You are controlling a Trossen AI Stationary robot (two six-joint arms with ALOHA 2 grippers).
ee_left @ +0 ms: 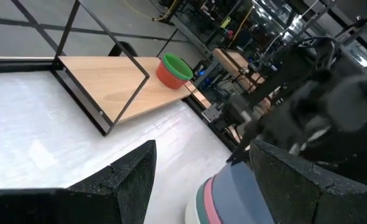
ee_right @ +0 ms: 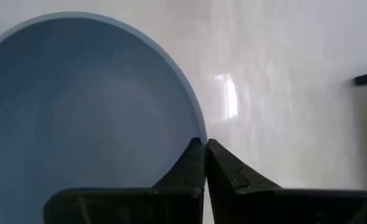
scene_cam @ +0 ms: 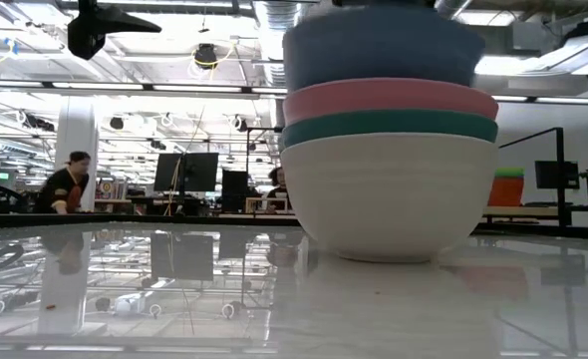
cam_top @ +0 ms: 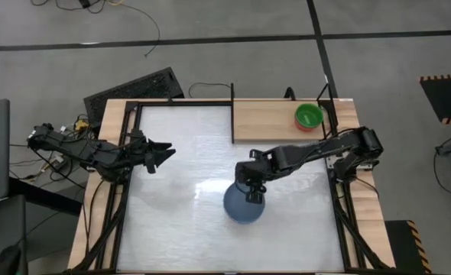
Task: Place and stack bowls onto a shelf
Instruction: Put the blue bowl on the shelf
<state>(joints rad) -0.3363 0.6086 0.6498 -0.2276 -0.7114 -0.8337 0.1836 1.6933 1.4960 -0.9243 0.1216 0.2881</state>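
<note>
Right gripper (cam_top: 251, 194) is fully closed, its fingers pinched over the rim of the top blue bowl (ee_right: 78, 124) of a nested stack near the middle of the white table (cam_top: 180, 206). In the right wrist view the two fingertips (ee_right: 196, 165) meet across the thin wall of the bowl, one inside and one outside.

Left gripper (cam_top: 164, 154) waits above the left part of the table, fingers spread, holding nothing.

Handling, as judged: the bowls look rigid, smooth and thin-walled, probably light plastic. The rim is the only practical hold; a one-sided pinch may let a glossy bowl slip or swing, and nested bowls may cling and lift together.

Count:
- Large bowls in the stack: four — blue, pink (scene_cam: 389, 98), teal (scene_cam: 389, 126), white (scene_cam: 389, 194) at the bottom.
- Small bowls on the wooden shelf (cam_top: 264, 122) at the far right: a green bowl (cam_top: 309, 115) nested in a red bowl (ee_left: 166, 75); two visible.
- Shelves: one.
</note>
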